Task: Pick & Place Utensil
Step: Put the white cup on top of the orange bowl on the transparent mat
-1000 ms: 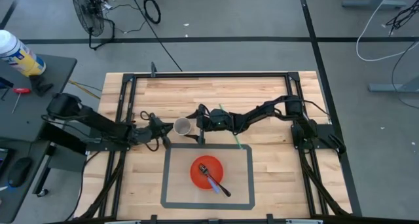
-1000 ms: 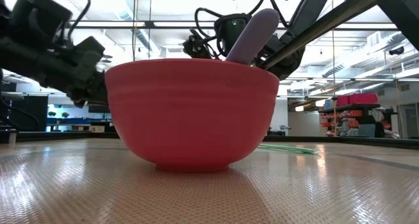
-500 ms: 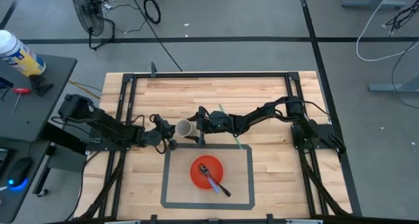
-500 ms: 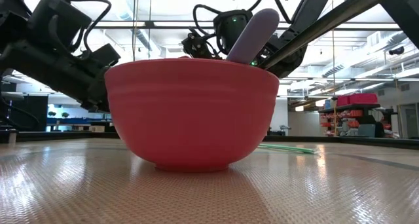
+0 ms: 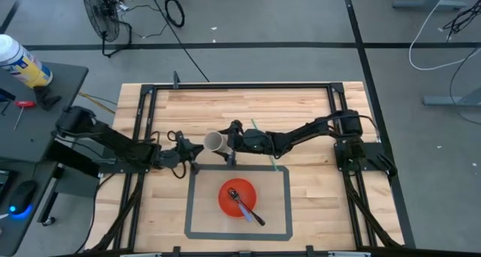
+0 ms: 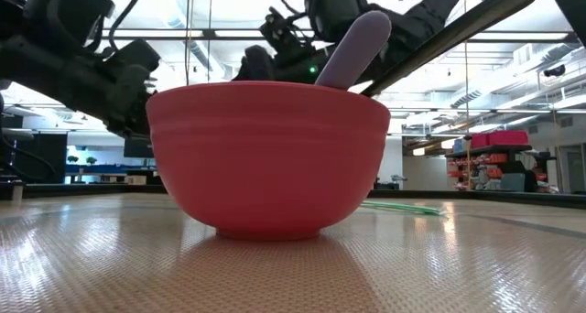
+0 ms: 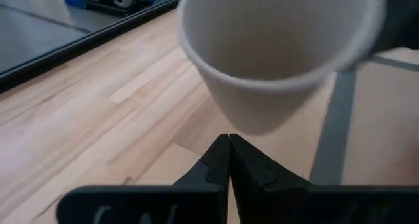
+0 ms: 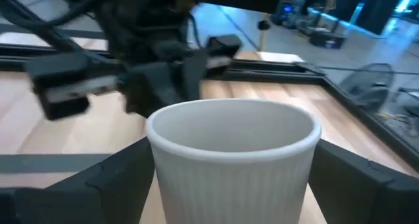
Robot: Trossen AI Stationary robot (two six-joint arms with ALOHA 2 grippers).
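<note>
A white ribbed paper cup (image 5: 215,141) is held off the table in my right gripper (image 5: 225,143), above the far edge of the grey-outlined mat; it shows large in the right wrist view (image 8: 232,162) and in the left wrist view (image 7: 281,54). My left gripper (image 5: 192,158) is shut and empty, just left of and below the cup, fingertips (image 7: 228,149) pointing at it. A red bowl (image 5: 224,191) stands on the mat (image 6: 270,157), with a utensil (image 5: 246,210) leaning in it, its lilac handle (image 6: 352,52) sticking out over the rim. My right gripper pinches the paper cup's ribbed side wall (image 8: 163,178) between its two fingers (image 8: 111,181), one on each side. It comes in about level from the table's right. The cup is lifted clear, tilted with its mouth toward the table's left.
A green straw (image 5: 264,148) lies on the wood just behind the mat, also in the low view (image 6: 403,206). Black frame rails (image 5: 240,86) edge the table. Bare wood lies along the far side and to the right of the mat.
My right gripper has risen and shifted slightly toward the far edge, lifting the cup off the table and tipping its mouth toward the left. My left gripper advanced right toward the cup, then drew back a little, staying shut.
</note>
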